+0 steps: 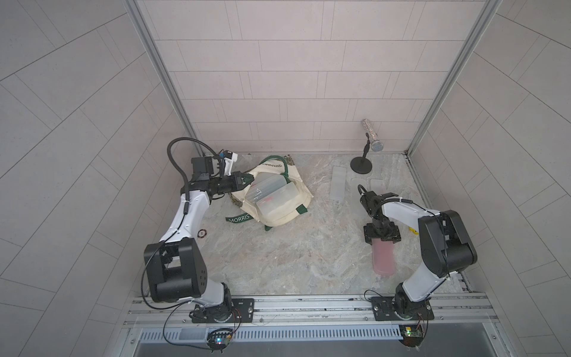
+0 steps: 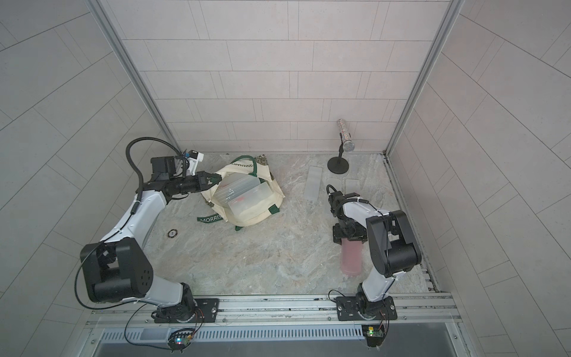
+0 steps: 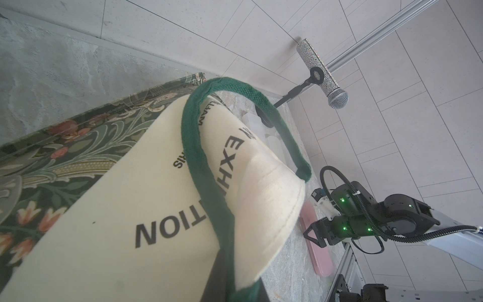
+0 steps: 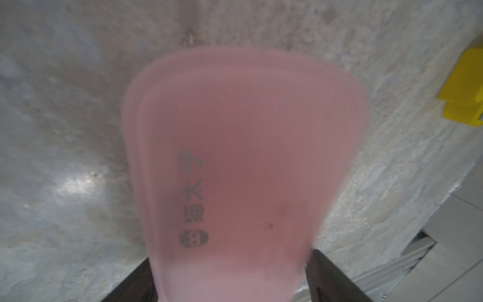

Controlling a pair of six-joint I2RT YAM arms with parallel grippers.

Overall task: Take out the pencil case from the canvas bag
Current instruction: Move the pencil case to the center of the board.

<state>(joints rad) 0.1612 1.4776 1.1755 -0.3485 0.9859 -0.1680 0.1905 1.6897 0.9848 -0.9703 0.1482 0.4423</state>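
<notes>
1. L gripper (image 1: 247, 180): mine, clenched on the rim of the canvas bag (image 1: 287, 213), on the side nearest my L arm. L wrist view shows the cloth (image 3: 130, 196) raised close to the lens.
2. Canvas bag: cream w/ green handles, slumped on the table (image 1: 293, 262), back-left area. Two clear cases (image 1: 272, 194) show in its open mouth. The "MORRIS" handle (image 1: 239, 218) trails on the table toward the near edge.
3. Pencil case (image 1: 383, 256): pink, translucent, out of the bag, lying on the table at R, well apart from the bag.
4. R gripper (image 1: 382, 242): mine, jaws wide, one on each side of the pencil case's far end. R wrist view (image 4: 235, 130) is blurred, so I can't tell whether it's gripped or let go.
5. Misc: two more clear cases (image 1: 338, 182) on the table at back R; mic on stand (image 1: 372, 136) behind them; yellow piece (image 4: 465, 89) near the pencil case.
</notes>
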